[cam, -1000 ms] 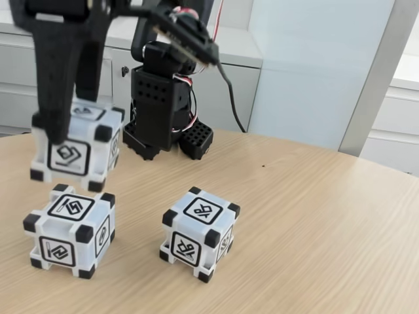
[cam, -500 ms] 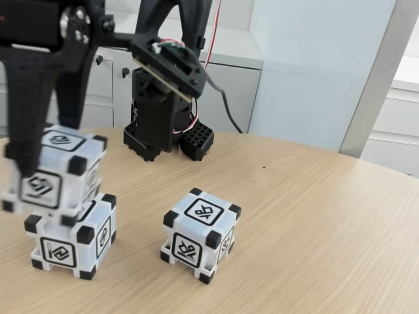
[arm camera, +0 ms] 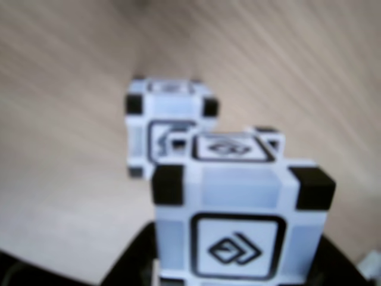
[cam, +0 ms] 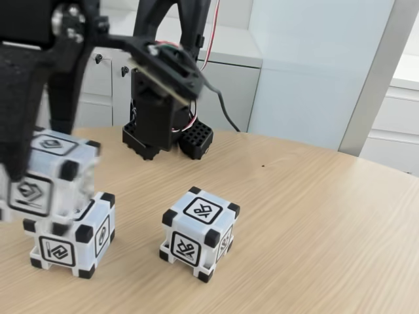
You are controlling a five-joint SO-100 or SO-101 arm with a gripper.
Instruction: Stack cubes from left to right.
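Light wood bench, white cabinets behind. Tool pinching carried cube just above left cube, offset toward frame left; not yet seated, presumably for stacking. Third cube apart, untouched.
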